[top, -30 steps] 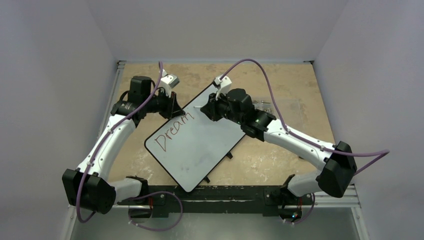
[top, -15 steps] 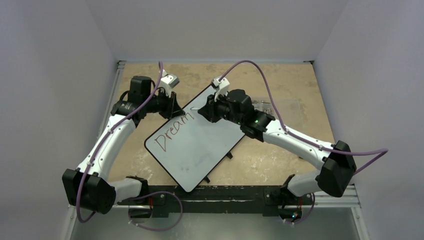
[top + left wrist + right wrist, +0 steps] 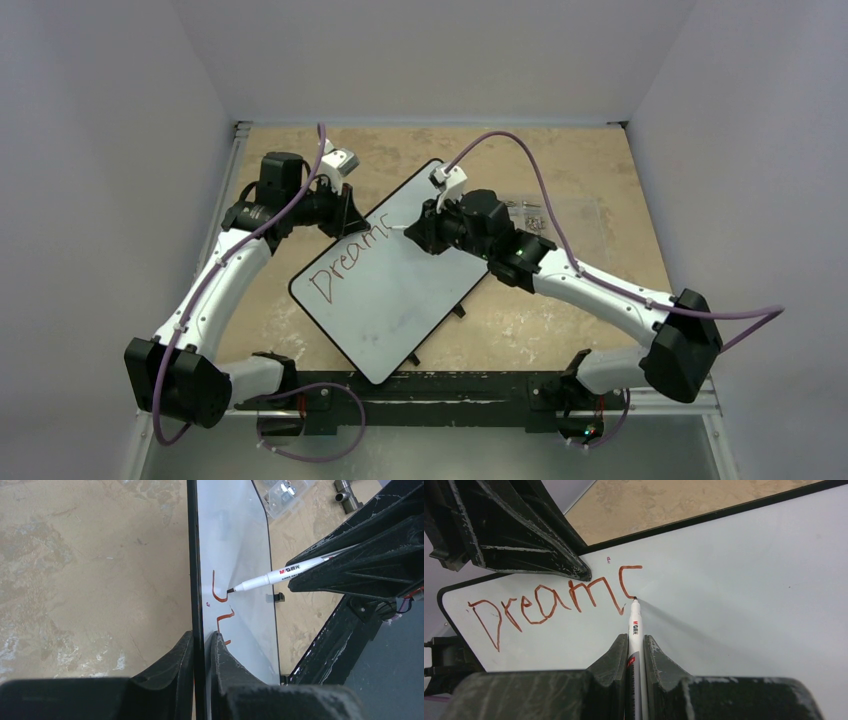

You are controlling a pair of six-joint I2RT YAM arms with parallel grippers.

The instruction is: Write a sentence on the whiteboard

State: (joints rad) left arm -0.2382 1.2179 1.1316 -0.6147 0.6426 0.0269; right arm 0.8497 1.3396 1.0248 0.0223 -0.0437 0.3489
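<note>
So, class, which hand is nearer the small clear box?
Right. The right hand, holding the pen, is over the whiteboard; the left hand clamps the whiteboard's edge, farther from the box.

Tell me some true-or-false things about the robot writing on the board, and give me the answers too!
1. The right tool is holding a marker. True.
2. The left tool pinches the edge of the whiteboard. True.
3. The writing on the whiteboard is blue. False: it is reddish-brown.
4. The whiteboard only has a scribble on it, no letters. False: it reads "Dream", followed by one more curved stroke.
5. The marker tip is held high above the whiteboard. False: the tip sits right at the board, at the bottom end of the curved stroke.
</note>
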